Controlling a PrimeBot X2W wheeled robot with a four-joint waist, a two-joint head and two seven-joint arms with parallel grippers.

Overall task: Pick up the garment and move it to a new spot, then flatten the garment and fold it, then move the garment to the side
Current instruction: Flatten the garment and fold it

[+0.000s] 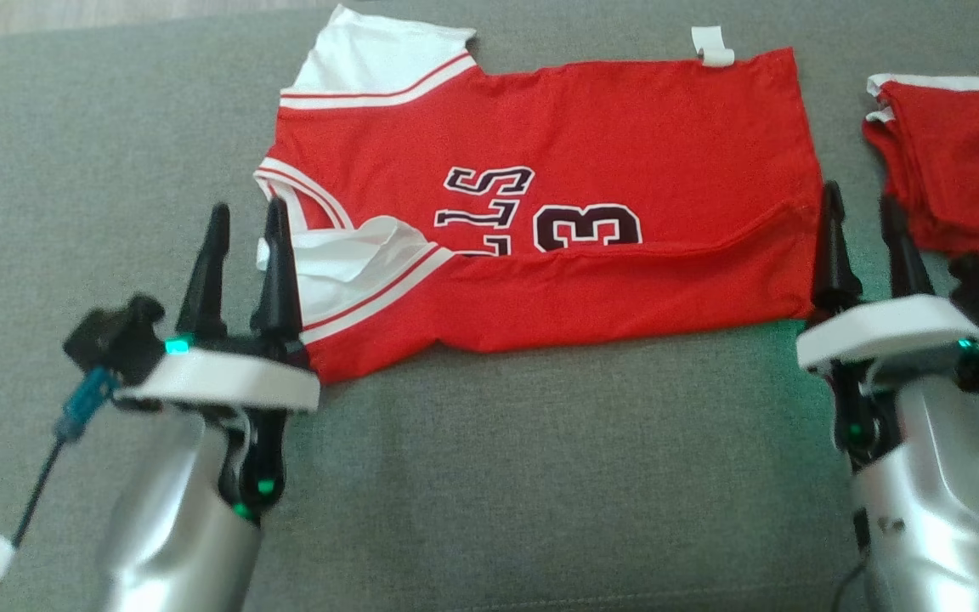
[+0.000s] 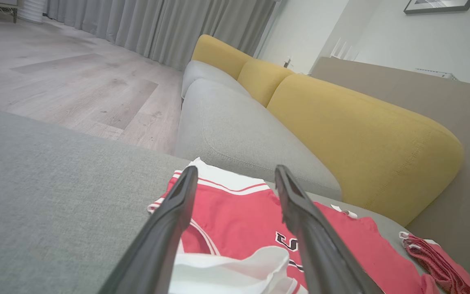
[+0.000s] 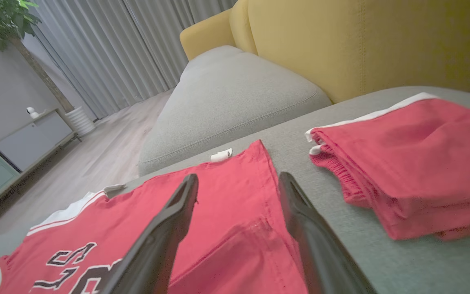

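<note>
The garment point(image 1: 608, 136) is a red jersey with white sleeves and dark lettering, spread on the grey cushion point(image 1: 540, 476). Its near long edge is folded up over the lower part. My left gripper point(image 1: 247, 208) stands open at the jersey's left end, by the crumpled white sleeve point(image 1: 345, 263), with nothing between its fingers. My right gripper point(image 1: 860, 195) stands open at the jersey's right edge, also empty. In the left wrist view the left gripper point(image 2: 236, 169) hovers over the jersey point(image 2: 235, 212). In the right wrist view the right gripper point(image 3: 239, 177) straddles the jersey's hem point(image 3: 235, 212).
A folded pile of red cloth with white trim point(image 1: 957, 161) point(image 3: 422, 163) lies just right of my right gripper. A white tag point(image 1: 713, 47) sticks out at the jersey's far edge. A grey sofa with yellow back cushions point(image 2: 361, 134) stands beyond, with wooden floor point(image 2: 76, 81) to its side.
</note>
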